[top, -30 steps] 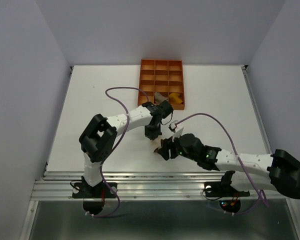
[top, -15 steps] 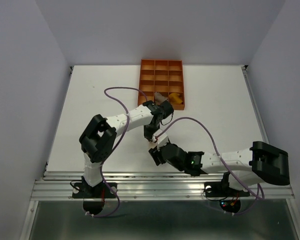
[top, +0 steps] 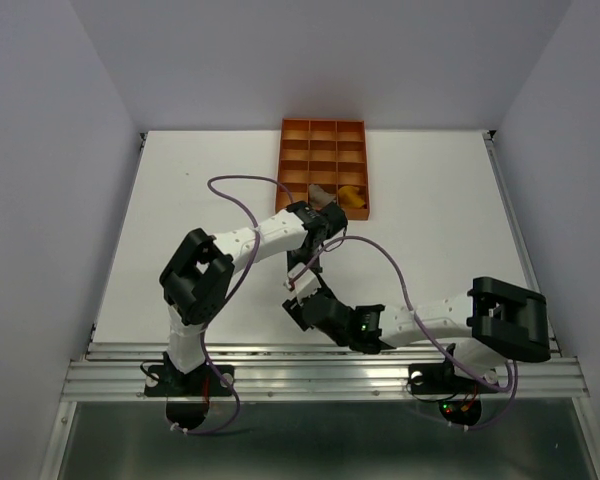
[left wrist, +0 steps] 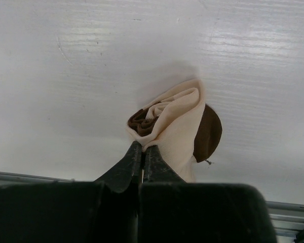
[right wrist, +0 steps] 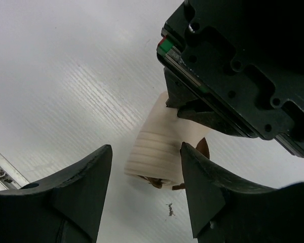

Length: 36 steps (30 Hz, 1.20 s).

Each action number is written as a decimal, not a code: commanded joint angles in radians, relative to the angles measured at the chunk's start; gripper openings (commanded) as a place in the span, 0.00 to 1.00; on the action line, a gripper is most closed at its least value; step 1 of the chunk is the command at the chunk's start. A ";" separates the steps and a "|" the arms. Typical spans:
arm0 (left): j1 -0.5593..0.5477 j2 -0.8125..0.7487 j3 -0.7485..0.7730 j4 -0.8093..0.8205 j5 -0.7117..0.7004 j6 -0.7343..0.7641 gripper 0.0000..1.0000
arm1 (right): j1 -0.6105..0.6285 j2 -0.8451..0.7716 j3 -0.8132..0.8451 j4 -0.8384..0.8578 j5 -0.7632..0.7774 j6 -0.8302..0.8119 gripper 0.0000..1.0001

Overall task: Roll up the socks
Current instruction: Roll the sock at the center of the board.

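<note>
Near the front edge of the tabletop (top: 190, 190), the right fingers (right wrist: 86, 192) stand wide apart, one on each side of the cream sock (left wrist: 175, 124) without touching it. That sock is wound into a short, fat roll. In the right wrist view its long axis slants from a ribbed, cream-banded end low at the left up to the left fingers (left wrist: 134, 162). In the left wrist view the spiral end faces the camera, with a dark brown band coiled at the centre and a brown patch bulging on the right side. The left fingers are pinched tight on the roll's loose cream edge; whether the roll rests on the tabletop or hangs just above it cannot be told. Farther back, the orange tray (top: 284, 160) holds the taupe sock (top: 321, 193) and the mustard sock (top: 352, 196) in neighbouring compartments of its nearest row.
</note>
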 commanded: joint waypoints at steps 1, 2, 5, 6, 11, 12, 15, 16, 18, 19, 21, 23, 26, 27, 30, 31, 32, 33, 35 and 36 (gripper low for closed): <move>-0.007 0.005 0.046 -0.048 -0.014 -0.019 0.00 | 0.009 0.034 0.059 0.011 0.066 0.010 0.62; -0.008 0.007 0.046 -0.046 -0.014 -0.019 0.00 | 0.009 0.053 0.060 0.009 0.071 0.013 0.62; -0.008 0.007 0.047 -0.049 -0.014 -0.022 0.00 | 0.018 0.086 0.072 -0.019 0.108 0.030 0.61; -0.008 0.007 0.046 -0.049 -0.014 -0.023 0.00 | 0.018 0.096 0.077 -0.028 0.118 0.030 0.61; -0.008 0.013 0.051 -0.057 -0.012 -0.025 0.00 | 0.018 0.148 0.103 -0.135 0.171 0.099 0.61; -0.006 0.013 0.051 -0.059 -0.011 -0.025 0.00 | 0.018 0.157 0.106 -0.153 0.177 0.114 0.61; -0.004 0.005 0.049 -0.045 -0.002 -0.025 0.00 | 0.018 0.188 0.118 -0.233 0.189 0.174 0.59; -0.006 0.001 0.049 -0.042 0.006 -0.023 0.00 | 0.018 0.207 0.122 -0.243 0.191 0.199 0.57; -0.003 0.001 0.049 -0.036 0.015 -0.020 0.00 | 0.018 0.224 0.123 -0.256 0.197 0.213 0.54; -0.001 -0.002 0.049 -0.028 0.018 -0.017 0.00 | 0.018 0.232 0.122 -0.266 0.204 0.225 0.50; 0.003 -0.004 0.047 -0.026 0.027 -0.013 0.00 | 0.018 0.248 0.126 -0.269 0.209 0.237 0.45; 0.009 -0.007 0.051 -0.026 0.027 -0.010 0.00 | 0.018 0.258 0.126 -0.313 0.188 0.257 0.38; 0.012 -0.018 0.058 -0.023 0.026 -0.002 0.08 | 0.018 0.275 0.126 -0.338 0.151 0.297 0.23; 0.015 -0.025 0.061 -0.019 0.026 -0.002 0.11 | 0.018 0.286 0.123 -0.341 0.142 0.306 0.20; 0.037 -0.047 0.058 0.000 0.018 0.006 0.21 | -0.003 0.277 0.111 -0.345 0.089 0.334 0.08; 0.052 -0.053 0.054 0.020 0.023 0.016 0.23 | -0.020 0.268 0.108 -0.344 0.054 0.343 0.05; 0.061 -0.058 0.054 0.027 0.032 0.019 0.25 | -0.044 0.257 0.106 -0.344 0.040 0.348 0.05; 0.071 -0.061 0.055 0.053 0.038 0.029 0.25 | -0.058 0.242 0.096 -0.329 0.025 0.351 0.04; 0.094 -0.070 0.060 0.075 0.044 0.055 0.29 | -0.099 0.191 0.074 -0.301 -0.036 0.348 0.04; 0.101 -0.071 0.066 0.089 0.040 0.062 0.29 | -0.118 0.173 0.062 -0.283 -0.091 0.348 0.04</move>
